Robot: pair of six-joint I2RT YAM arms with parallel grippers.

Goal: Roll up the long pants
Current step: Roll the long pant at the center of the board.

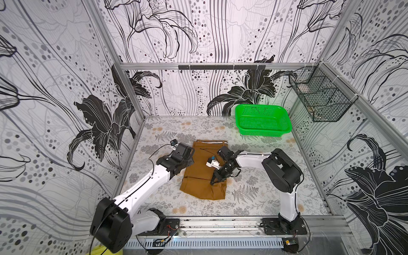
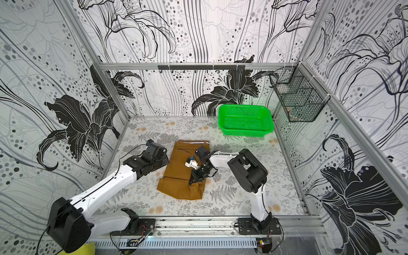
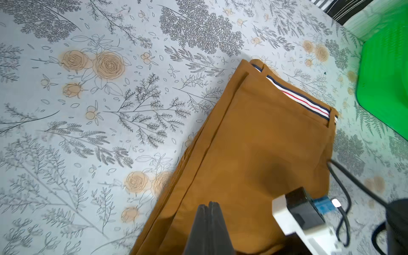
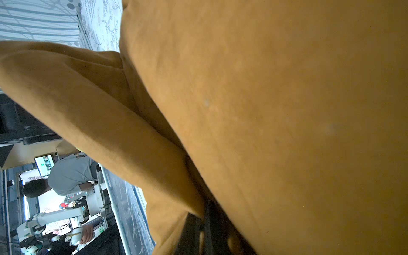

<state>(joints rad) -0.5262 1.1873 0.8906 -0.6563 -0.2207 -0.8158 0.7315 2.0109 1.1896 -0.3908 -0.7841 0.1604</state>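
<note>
Mustard-brown pants (image 1: 203,174) lie folded into a long, flat rectangle at the middle of the flower-printed table (image 1: 254,198), their layered edges stacked along the left side. The waistband (image 3: 298,97), lined in white with navy and red stripes, marks the far end. Toward the near end, by the right edge, a soft fold of cloth rises off the flat layers.

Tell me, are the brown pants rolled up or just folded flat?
Folded, not rolled. The long pants lie as a flat stack of layers on the table, with the striped waistband showing at the far end.
</note>
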